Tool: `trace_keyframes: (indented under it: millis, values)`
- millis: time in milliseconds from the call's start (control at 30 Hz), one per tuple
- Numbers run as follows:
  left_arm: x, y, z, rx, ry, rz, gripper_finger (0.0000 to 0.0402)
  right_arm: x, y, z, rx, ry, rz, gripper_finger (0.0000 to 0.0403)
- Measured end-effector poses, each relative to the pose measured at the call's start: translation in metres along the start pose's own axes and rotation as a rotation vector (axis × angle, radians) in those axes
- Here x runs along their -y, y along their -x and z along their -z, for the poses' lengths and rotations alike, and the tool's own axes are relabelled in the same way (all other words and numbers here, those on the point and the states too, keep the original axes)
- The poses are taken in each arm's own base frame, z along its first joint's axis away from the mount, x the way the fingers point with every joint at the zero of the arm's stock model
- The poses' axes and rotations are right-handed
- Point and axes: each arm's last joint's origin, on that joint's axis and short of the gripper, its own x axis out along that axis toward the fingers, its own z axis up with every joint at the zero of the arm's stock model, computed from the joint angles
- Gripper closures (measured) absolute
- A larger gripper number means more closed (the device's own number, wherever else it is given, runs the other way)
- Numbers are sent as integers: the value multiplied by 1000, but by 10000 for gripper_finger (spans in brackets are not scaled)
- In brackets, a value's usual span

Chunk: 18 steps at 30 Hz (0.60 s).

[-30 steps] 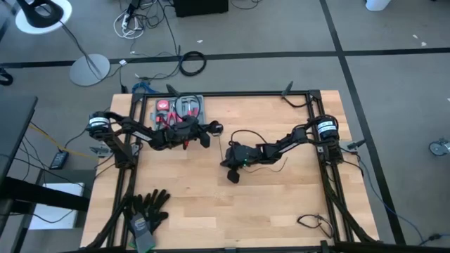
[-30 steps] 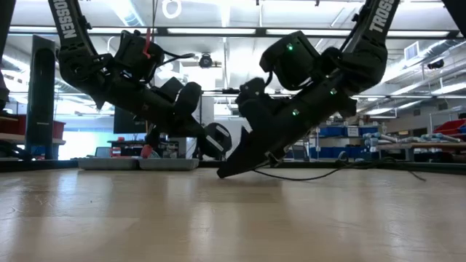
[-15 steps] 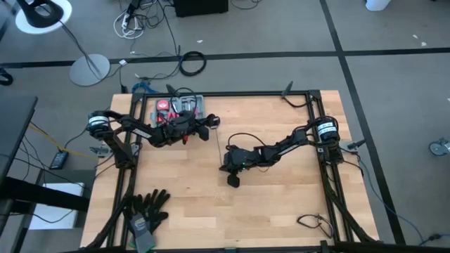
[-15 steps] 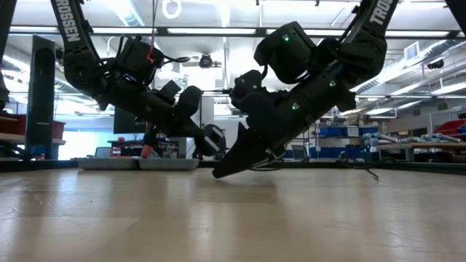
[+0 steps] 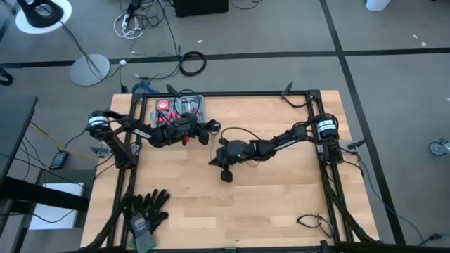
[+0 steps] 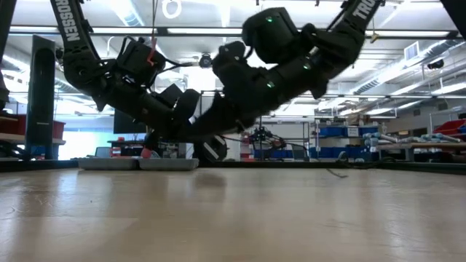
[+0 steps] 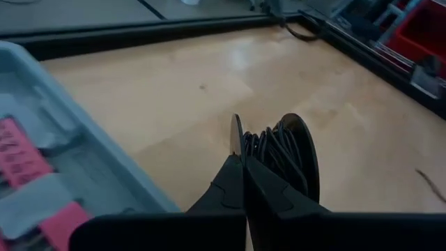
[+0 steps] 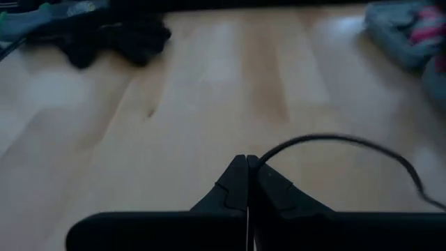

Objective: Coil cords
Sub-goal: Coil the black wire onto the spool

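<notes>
While the left gripper (image 7: 242, 164) pinches the spool (image 7: 279, 157) above the table's far left, beside the tray (image 5: 181, 107), the right gripper (image 8: 247, 167) is shut on the cord (image 8: 334, 143) just in front of it. The free cord arcs between them in the high view, its long axis running front to back. Winding likely hinges on that short span.

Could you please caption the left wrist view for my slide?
Left gripper shut on a round black spool wound with thin black cord, above the wooden table.
</notes>
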Motion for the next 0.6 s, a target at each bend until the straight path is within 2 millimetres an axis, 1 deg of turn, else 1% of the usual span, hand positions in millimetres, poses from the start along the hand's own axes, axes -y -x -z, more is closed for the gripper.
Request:
trace_keyframes:
  millis: [100,200,300,367,467,600]
  values:
    - [2,0,1,-26,-10,27,401,13,-2,-13,15,23,21,403]
    - [2,0,3,-48,-36,25,401,27,-3,-22,15,10,-4,403]
    - [1,0,5,-70,-52,32,401,38,-2,-29,28,8,-22,403]
    - [2,1,5,-83,-62,47,401,46,-1,-30,2,2,-13,403]
    - [2,1,7,-116,-87,87,401,57,8,-32,-58,-17,15,403]
    - [3,1,10,-158,-75,130,401,67,29,-40,-147,-22,74,403]
